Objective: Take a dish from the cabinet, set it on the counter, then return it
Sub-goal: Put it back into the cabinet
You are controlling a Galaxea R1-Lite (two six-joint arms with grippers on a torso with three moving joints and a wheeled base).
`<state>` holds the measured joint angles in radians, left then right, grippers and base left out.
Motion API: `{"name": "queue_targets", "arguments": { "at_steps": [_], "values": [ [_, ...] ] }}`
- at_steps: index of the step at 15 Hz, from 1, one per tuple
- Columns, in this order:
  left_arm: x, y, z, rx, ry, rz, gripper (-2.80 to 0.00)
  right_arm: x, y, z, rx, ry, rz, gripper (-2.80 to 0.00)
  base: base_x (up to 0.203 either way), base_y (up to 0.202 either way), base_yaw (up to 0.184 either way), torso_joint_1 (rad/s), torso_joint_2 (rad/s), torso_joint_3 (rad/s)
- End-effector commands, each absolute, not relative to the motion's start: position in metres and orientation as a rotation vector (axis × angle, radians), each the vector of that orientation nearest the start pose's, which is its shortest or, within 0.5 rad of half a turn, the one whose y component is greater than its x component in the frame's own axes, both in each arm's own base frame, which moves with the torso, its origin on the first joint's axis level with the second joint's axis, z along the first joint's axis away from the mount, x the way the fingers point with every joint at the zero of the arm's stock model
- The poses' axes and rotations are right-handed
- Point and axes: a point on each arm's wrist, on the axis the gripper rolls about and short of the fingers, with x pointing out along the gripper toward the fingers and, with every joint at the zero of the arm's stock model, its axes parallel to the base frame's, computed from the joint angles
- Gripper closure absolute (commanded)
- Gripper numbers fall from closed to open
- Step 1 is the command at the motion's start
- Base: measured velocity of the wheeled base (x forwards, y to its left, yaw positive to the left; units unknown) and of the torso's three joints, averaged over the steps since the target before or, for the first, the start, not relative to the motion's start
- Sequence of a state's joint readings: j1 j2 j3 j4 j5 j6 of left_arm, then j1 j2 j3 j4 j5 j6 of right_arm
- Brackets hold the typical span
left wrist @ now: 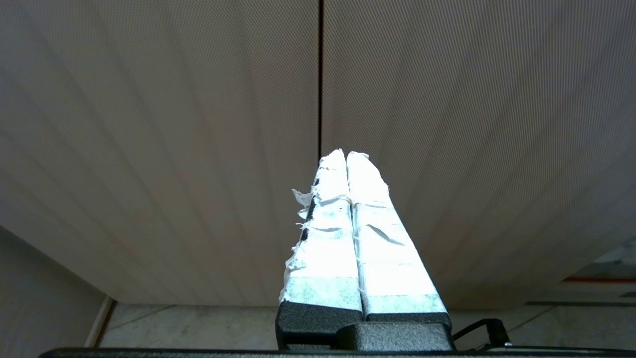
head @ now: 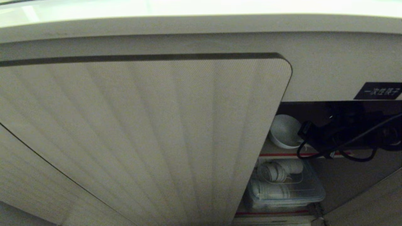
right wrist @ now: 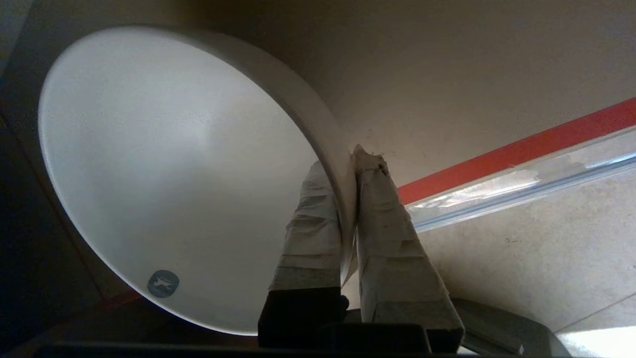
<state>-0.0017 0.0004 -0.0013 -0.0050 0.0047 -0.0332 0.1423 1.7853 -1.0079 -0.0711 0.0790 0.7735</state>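
Observation:
The dish (head: 284, 130), a plain white bowl, is tilted inside the open cabinet, just above the red-edged upper shelf (head: 282, 154). My right gripper (head: 306, 131) reaches into the opening from the right and is shut on the dish's near rim. In the right wrist view the dish (right wrist: 164, 164) fills about the left half of the frame, and my right gripper (right wrist: 345, 159) has one taped finger inside its rim and one outside. A closed ribbed cabinet door (head: 150, 135) covers most of the head view. The counter (head: 201, 23) runs above it. My left gripper (left wrist: 346, 155) is shut on nothing, facing closed ribbed doors.
A clear plastic box (head: 282, 185) of rolled white items sits on the lower shelf under the dish. A black label (head: 378, 91) is fixed above the opening. The arm's black cable (head: 345, 150) hangs across the shelf edge. The shelf's red edge (right wrist: 521, 149) runs beside the dish.

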Motion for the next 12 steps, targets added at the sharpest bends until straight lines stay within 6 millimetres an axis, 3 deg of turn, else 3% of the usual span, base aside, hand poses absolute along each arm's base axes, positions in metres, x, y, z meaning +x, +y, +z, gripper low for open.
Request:
{"name": "queue_targets", "arguments": {
  "at_steps": [1,12],
  "values": [
    [-0.0229,0.0001,0.0765,-0.034,-0.007,0.004,0.00,0.3156,0.0471,0.1565,0.719,0.756,-0.074,0.00,0.000,0.000,0.000,0.000,0.00,0.000],
    [-0.0229,0.0001,0.0765,-0.034,-0.007,0.003,0.00,0.3221,0.0486,0.1486,0.735,0.785,-0.093,0.00,0.000,0.000,0.000,0.000,0.00,0.000]
  ]
}}
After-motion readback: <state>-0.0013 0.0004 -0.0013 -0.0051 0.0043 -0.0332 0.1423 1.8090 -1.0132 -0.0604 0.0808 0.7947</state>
